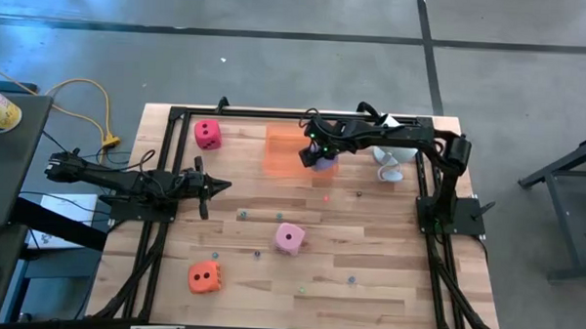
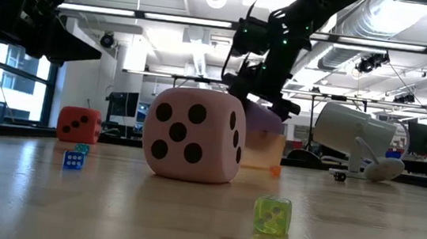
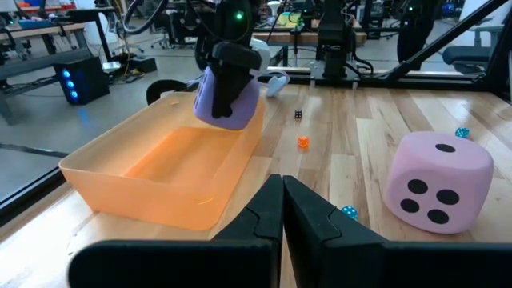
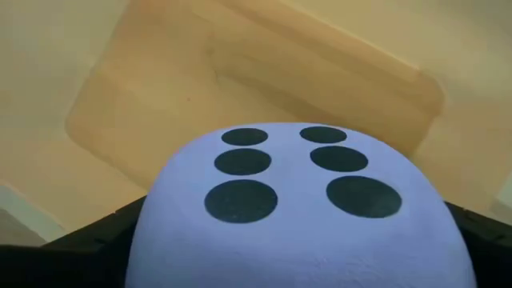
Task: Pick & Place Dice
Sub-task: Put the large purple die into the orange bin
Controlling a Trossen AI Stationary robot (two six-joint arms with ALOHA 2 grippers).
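Observation:
My right gripper [image 1: 321, 158] is shut on the purple die [image 3: 228, 100], which hangs over the right side of the translucent orange tray [image 3: 160, 172] at the table's far middle. The red die [image 1: 208, 133] rests on the table at the far left. Near the middle sits the light pink die [image 1: 289, 238], and the orange die [image 1: 204, 276] at the near left. My left gripper [image 1: 219, 186] is shut and holds nothing, waiting high over the table's left side and pointing right. My right gripper pinches the purple die by two opposite sides [image 4: 148, 240] between its two fingers [image 4: 96, 236]. The fingers slant down from above, coming from the table's right. The die's six-pip face [image 4: 296, 172] is turned up toward the wrist. The die hangs clear above the tray.
Several tiny dice lie scattered on the wood, among them a green one [image 2: 272, 216] and a blue one [image 2: 73, 159]. A white device [image 1: 391, 163] lies on the table to the right of the tray. Black frame rails [image 1: 275, 115] border the table.

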